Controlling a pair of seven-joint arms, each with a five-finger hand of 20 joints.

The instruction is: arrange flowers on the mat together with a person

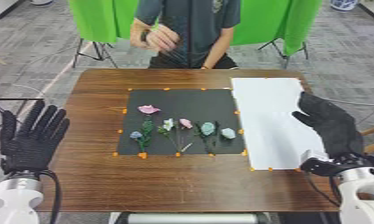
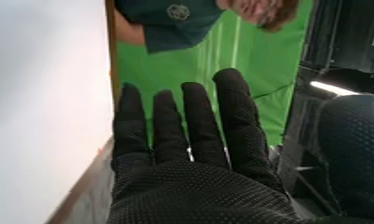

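Dark mat [image 1: 197,100] flat at my twelve o'clock. Flowers lying on it: pink bloom [image 1: 149,109] at its ten, bluish bloom [image 1: 136,135] eight, white bloom [image 1: 228,133] near the centre.

- Mat [image 1: 179,97]: charcoal blk, edged w/ orange tabs [image 1: 143,155].
- Blooms, L to R: blue flower [image 1: 136,135], lt pink flower [image 1: 149,109], white flower [image 1: 168,124], pink rosebud [image 1: 185,123], pale blue-grn flower [image 1: 208,128], off-white bud [image 1: 228,133]; grn stems.
- Sheet [image 1: 270,115]: plain white.
- Table [image 1: 103,185]: brn, w/ wood grain.
- L hand [image 1: 29,145] & R hand [image 1: 333,122]: blk gloves, R w/ fine dot pattern.
- Backdrop [image 1: 265,22]: vivid grn.
- Carpet [image 1: 32,55]: mottled gray.
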